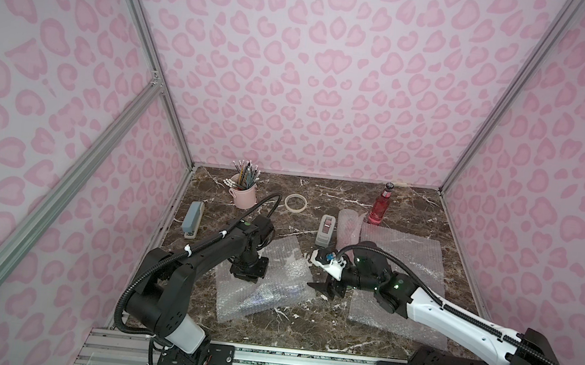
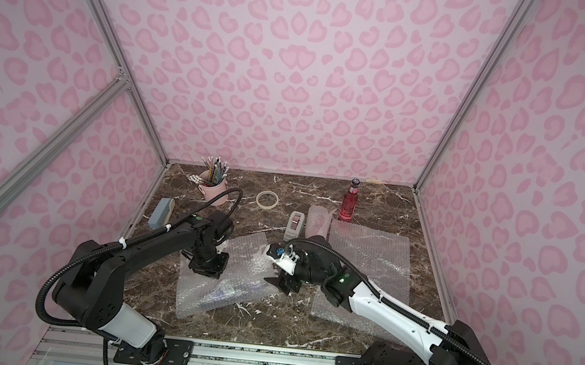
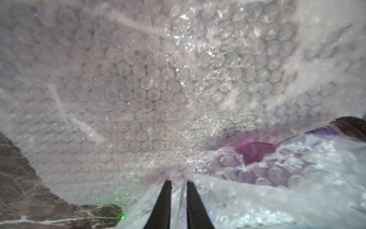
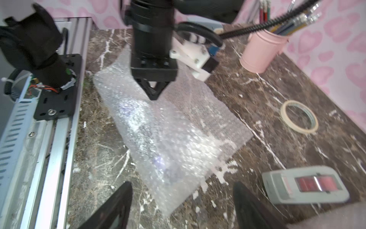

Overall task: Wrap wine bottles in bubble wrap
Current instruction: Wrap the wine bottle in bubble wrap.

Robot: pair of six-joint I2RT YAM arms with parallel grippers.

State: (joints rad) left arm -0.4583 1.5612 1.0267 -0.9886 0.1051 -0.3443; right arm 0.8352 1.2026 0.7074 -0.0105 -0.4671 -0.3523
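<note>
L gripper (image 3: 178, 181): fingers nearly together, pinching a bunched fold of the bubble wrap sheet (image 1: 285, 265), near-left on the marble table (image 1: 318, 201). Purple bottle (image 3: 255, 153) lies on its side inside that sheet, seen thru the plastic. R gripper (image 4: 182, 186): fingers wide apart, nothing btwn them, at the sheet's right edge. Pink-red bottle (image 1: 380, 204) stands upright far right, at far edge of the 2nd flat sheet (image 1: 402, 256). Rolled wrap tube (image 1: 347, 227) just left of it; contents can't tell.

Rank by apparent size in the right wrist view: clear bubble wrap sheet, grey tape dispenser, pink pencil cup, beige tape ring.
clear bubble wrap sheet
grey tape dispenser (nearest camera)
pink pencil cup
beige tape ring
</note>
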